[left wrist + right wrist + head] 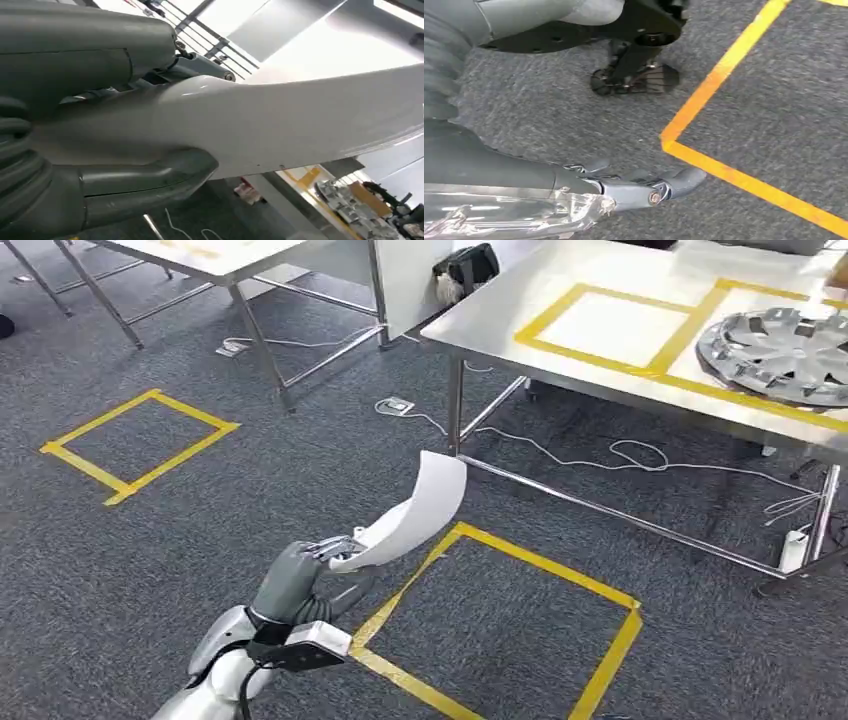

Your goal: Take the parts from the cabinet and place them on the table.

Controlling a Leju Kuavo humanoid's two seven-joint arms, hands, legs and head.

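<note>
My left hand [300, 580] grips the lower end of a white curved panel part [420, 510], held above the carpet and arching up toward the table. In the left wrist view the thick thumb [140, 185] and fingers wrap the white part [300, 120]. The steel table [500, 325] stands ahead to the right, with yellow taped squares on its top and a silver hubcap [785, 350] lying in one. My right hand [634, 190] hangs over the carpet, fingers stretched out and holding nothing.
A yellow taped square [540, 565] marks the floor just ahead of me, and another [100, 420] lies to the left. White cables [640, 455] and a power strip [795, 550] lie under the table. A second table [250, 255] stands far left.
</note>
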